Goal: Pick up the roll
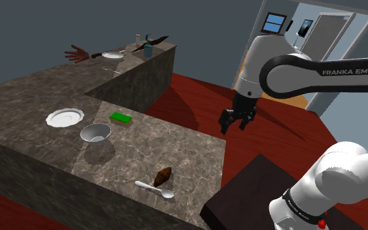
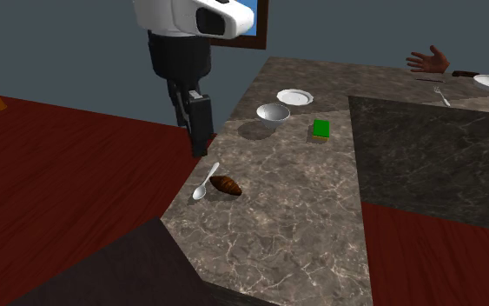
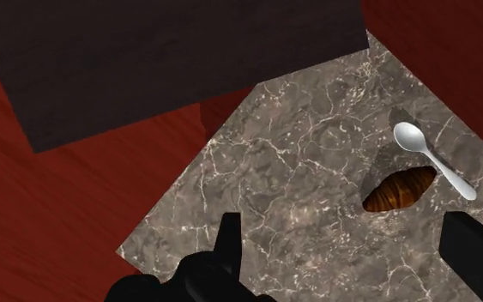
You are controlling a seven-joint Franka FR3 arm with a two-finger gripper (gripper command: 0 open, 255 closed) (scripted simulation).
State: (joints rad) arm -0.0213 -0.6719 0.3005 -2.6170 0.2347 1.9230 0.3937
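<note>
Currently, 1 black gripper, spread and empty, hangs beside the marbled surface. The brown roll lies near its edge, just beside a white spoon, which a careless grasp might catch.

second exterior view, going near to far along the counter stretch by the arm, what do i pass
roll, with the spoon right beside it → green sponge → bowl → white plate
</note>
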